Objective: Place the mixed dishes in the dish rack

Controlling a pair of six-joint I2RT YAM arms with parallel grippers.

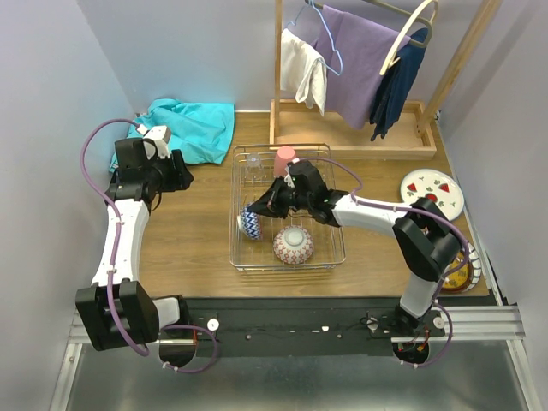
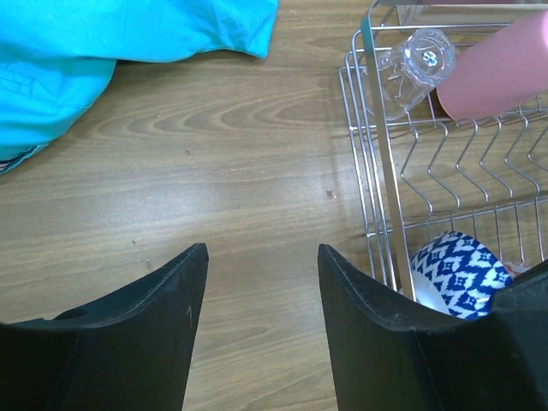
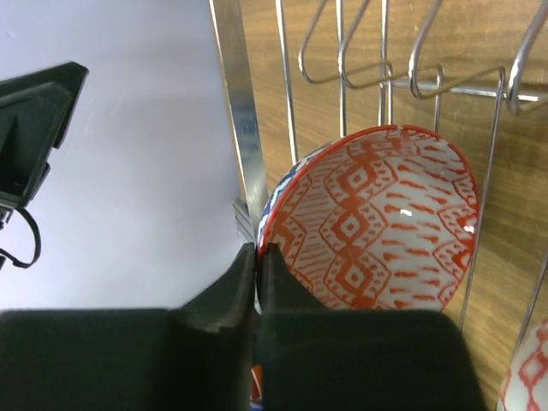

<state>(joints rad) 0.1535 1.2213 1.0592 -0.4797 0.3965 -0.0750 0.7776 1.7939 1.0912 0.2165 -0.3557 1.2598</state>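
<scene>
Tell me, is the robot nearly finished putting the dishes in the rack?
About halfway. The pink cup, glass and pink bowl already sit in the rack. The right gripper pinches the rim of the blue bowl inside it. The fruit plate and striped plates wait on the table.

Your left arm [image 1: 120, 244] and right arm [image 1: 368, 208] show white links, black joints and black wedge fingers [image 2: 128, 342]; purple cable [image 1: 83, 158] loops up each from the base rail [image 1: 291, 321].

Overhead view and close wrist views share dish rack [image 1: 330, 250].
</scene>
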